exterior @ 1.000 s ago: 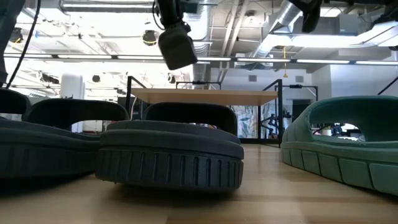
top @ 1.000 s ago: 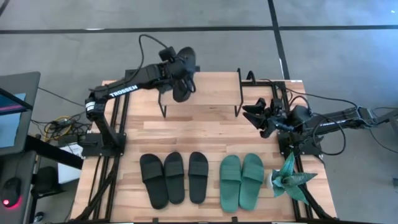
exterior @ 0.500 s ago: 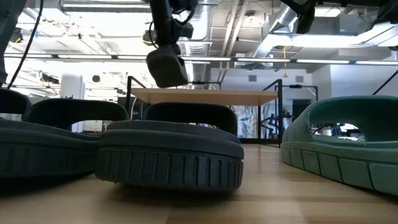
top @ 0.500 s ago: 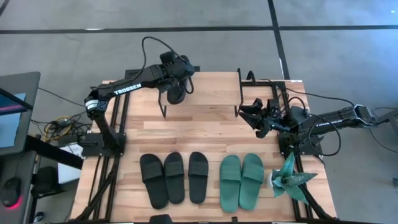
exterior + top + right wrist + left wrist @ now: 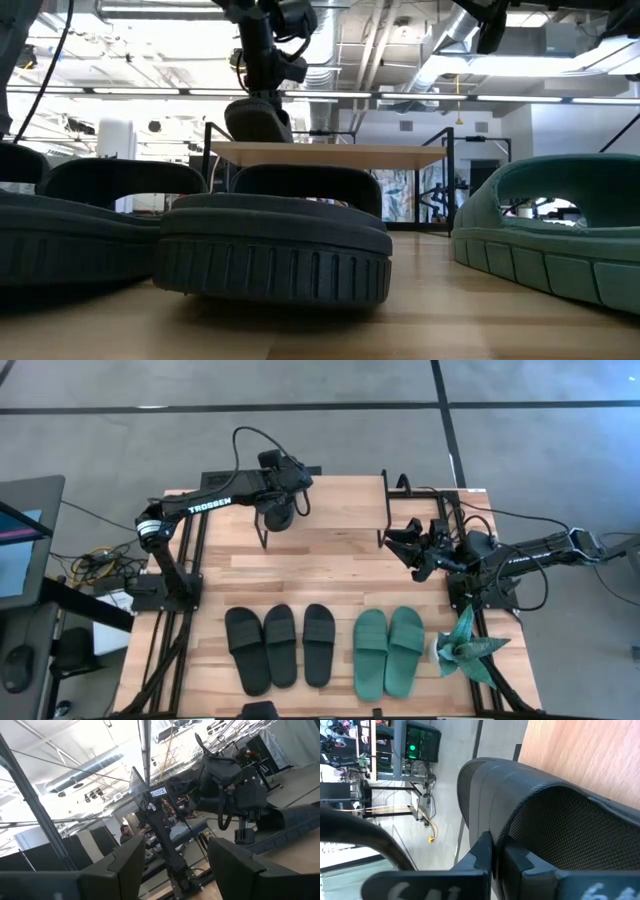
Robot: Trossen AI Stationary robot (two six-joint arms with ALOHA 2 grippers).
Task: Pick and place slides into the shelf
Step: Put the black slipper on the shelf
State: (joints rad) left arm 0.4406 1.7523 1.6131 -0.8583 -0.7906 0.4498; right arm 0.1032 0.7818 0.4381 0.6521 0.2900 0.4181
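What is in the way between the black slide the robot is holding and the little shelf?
Nothing visible. The left gripper is shut on the black slide, right at the shelf top's left end, whose plank looks bare. The right gripper waits open beside the shelf's right end.

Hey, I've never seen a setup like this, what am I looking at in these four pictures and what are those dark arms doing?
These are two robot arms at a wooden table, filmed by four cameras at once: one overhead, one at tabletop height, and one on each arm's wrist.

In the overhead picture, the left gripper has its fingers shut on a black slide and holds it over the left end of the shelf, a small rack at the table's far side. The left wrist picture shows that slide up close.

The right gripper waits beside the shelf's right end, fingers open and holding nothing.

Along the near edge lie three black slides, two green slides, and a paper plant. The low camera sits right behind them.
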